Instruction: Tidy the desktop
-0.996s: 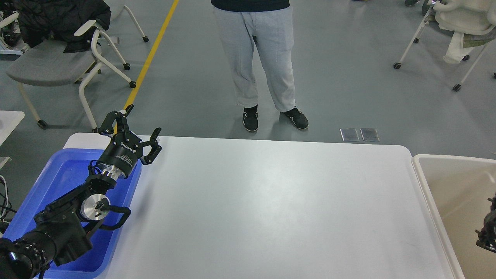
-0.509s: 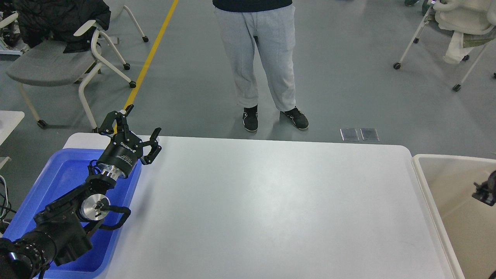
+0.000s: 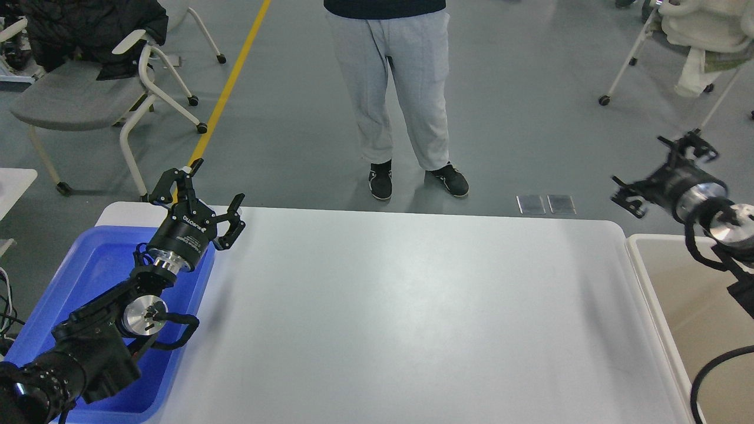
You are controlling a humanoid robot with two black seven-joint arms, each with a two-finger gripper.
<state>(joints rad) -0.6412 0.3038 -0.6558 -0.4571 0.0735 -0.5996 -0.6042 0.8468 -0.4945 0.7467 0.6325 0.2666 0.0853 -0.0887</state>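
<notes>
The desktop (image 3: 400,306) is a large white tabletop with rounded corners, and nothing lies on its surface. My left gripper (image 3: 217,184) is open and empty. It hangs over the far left corner of the desktop, above the far edge of the blue tray (image 3: 88,265). My right gripper (image 3: 661,172) is open and empty, and a little blurred. It is raised past the far right corner of the desktop, above the far end of the beige bin (image 3: 665,282).
The blue tray lies along the left edge and the beige bin stands off the right edge. A person (image 3: 394,88) in grey trousers stands just beyond the far edge. Chairs stand at the far left (image 3: 76,100) and far right (image 3: 695,35).
My right arm has swung up fast from the lower right edge to high above the bin's far end. My left arm has not moved.
</notes>
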